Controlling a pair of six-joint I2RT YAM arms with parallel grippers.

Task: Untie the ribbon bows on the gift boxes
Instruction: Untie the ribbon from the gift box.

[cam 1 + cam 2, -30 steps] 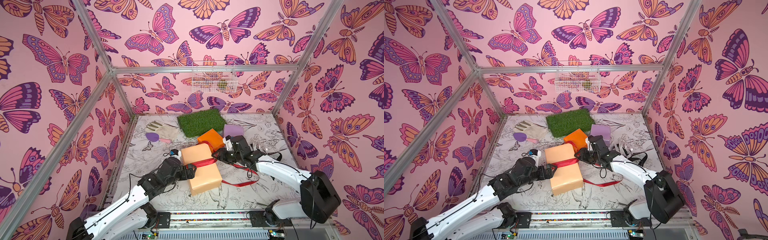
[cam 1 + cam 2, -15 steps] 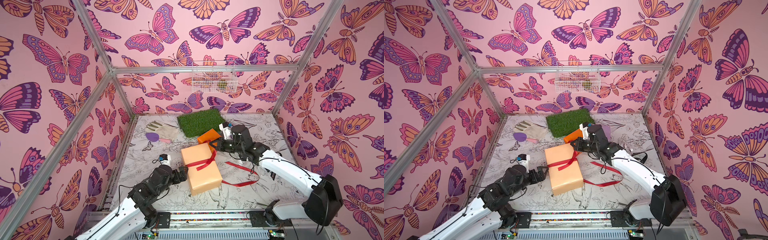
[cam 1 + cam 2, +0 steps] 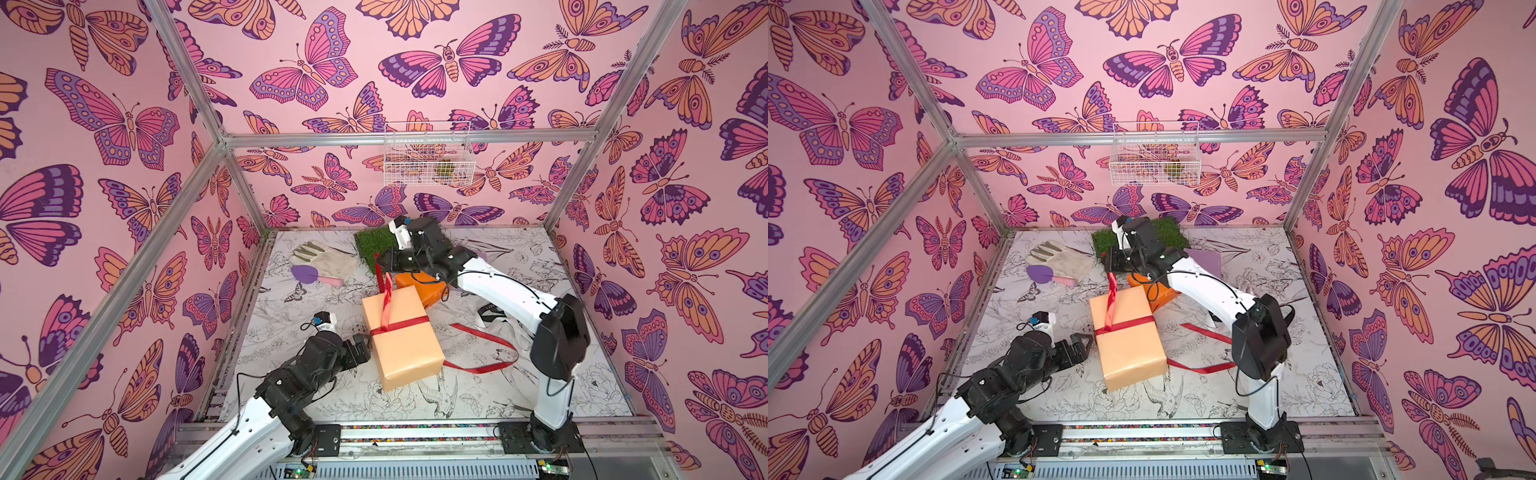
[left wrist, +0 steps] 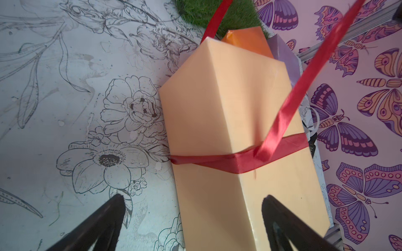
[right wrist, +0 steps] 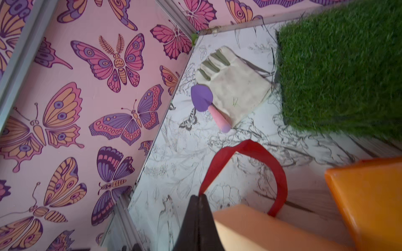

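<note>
**Right claw pinches red ribbon past peach box**

The right gripper (image 5: pixel 199 197) has its jaws pressed together on one tail of the red ribbon (image 3: pixel 387 297), above the floor just past the far end of the peach box (image 3: pixel 405 353). That tail runs taut down to a band wrapped across the box's middle, meeting it in a flat crossing. The other tail lies on the floor beside the box, on the right arm's side.

The left gripper (image 3: pixel 362 345) sits at the box's opposite long side, jaws spread wide and clasping nothing.

The orange box (image 3: pixel 430 289) is at the peach box's far corner, and the lilac box (image 3: pixel 1204 261) is just past it. All three are wrapped shut, their contents hidden. A black ribbon (image 3: pixel 487 309) lies loose beside the peach box, under the right arm.

Beyond the box are the turf (image 3: pixel 370 245), a glove (image 3: pixel 328 259) and a trowel (image 3: pixel 305 273). High on the wall past them, a wire basket (image 3: pixel 428 183) holds a small yellow-green thing, too small to tell.
</note>
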